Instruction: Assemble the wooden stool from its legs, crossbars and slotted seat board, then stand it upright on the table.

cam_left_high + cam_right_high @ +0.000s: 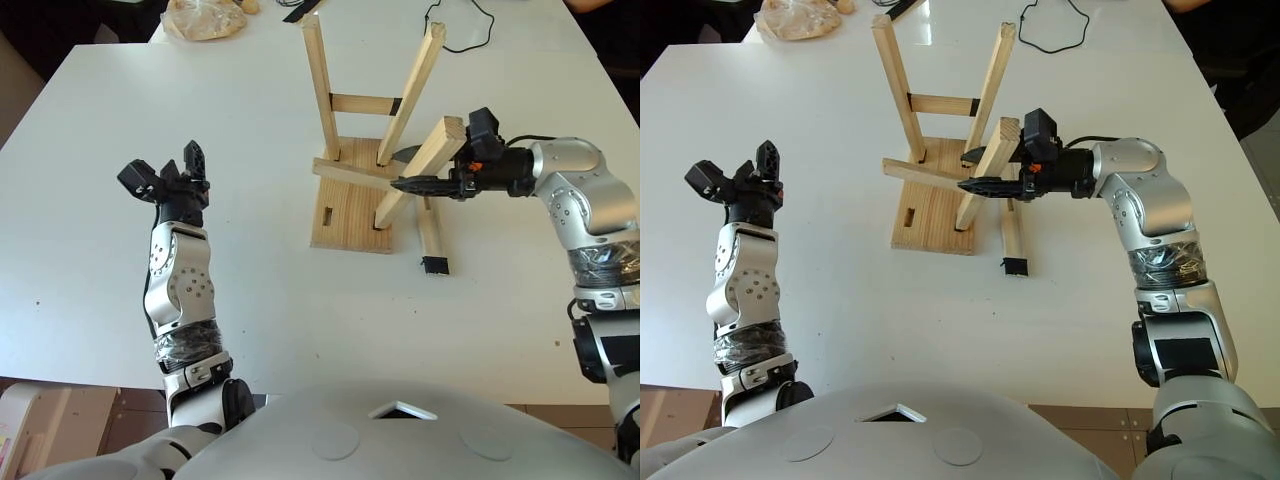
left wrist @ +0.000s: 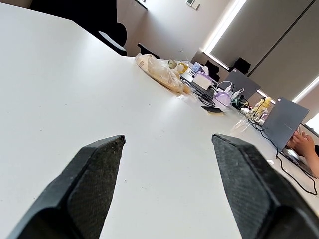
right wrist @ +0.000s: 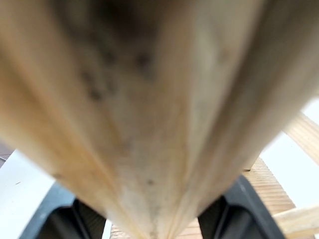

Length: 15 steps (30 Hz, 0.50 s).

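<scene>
**Wood frame half built, third leg held at the seat board**

Left eye view: the slotted seat board [image 1: 345,222] is seen lying flat near the middle of the white worktop [image 1: 120,110], somewhat toward its far edge. Two legs [image 1: 322,85] are stood in it, joined by a crossbar [image 1: 362,103]. A third leg [image 1: 438,145] is held tilted with its lower end at the board's near right corner, gripped about mid-length by the right pincer [image 1: 410,184]. A loose piece [image 1: 431,235] is left lying just beside the board, toward the right edge. The left pincer [image 1: 165,172] is raised near the left edge, well apart from the stool, spread wide and holding nothing.

Right eye view: the same layout is shown, and a bag [image 1: 800,18] is seen at the far edge.

Left wrist view: both fingers [image 2: 84,194] are seen wide apart over bare worktop.

Right wrist view: the third leg [image 3: 149,114] is seen clamped between dark fingers [image 3: 234,209].

The wood is judged stiff, light and dry, so a firm grip should neither slip nor mark it. The slot joints are probably only pressed in, so the standing legs could be knocked loose. A hold low on the leg, near the slot, is judged best for steering it.
</scene>
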Each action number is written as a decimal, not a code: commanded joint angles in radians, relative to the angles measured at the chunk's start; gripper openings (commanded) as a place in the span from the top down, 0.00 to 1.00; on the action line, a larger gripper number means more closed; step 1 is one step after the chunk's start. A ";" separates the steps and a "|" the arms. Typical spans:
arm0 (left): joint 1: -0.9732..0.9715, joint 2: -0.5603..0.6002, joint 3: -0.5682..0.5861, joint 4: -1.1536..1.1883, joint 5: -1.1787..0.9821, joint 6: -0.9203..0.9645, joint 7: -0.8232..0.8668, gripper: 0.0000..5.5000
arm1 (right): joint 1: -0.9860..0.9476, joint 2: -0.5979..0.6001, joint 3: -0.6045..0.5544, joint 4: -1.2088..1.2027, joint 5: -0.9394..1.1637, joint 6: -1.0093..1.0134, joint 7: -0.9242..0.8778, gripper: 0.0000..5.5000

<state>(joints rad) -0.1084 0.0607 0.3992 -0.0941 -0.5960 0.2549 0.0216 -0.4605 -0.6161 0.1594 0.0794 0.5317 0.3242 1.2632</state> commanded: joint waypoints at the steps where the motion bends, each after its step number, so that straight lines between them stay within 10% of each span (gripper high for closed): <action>1: -0.021 0.016 -0.011 0.013 0.011 0.016 -0.010 0.41 | 0.146 0.010 0.138 0.027 -0.148 0.027 -0.050 0.63; 15: -0.040 0.000 -0.100 0.015 0.081 -0.006 -0.039 0.41 | 0.019 0.036 0.244 0.179 -0.195 -0.025 -0.016 0.63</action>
<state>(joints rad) -0.1310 0.0659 0.3096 -0.0921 -0.5298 0.2565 -0.0082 -0.5493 -0.5803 0.2815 0.1524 0.4887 0.2456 1.2436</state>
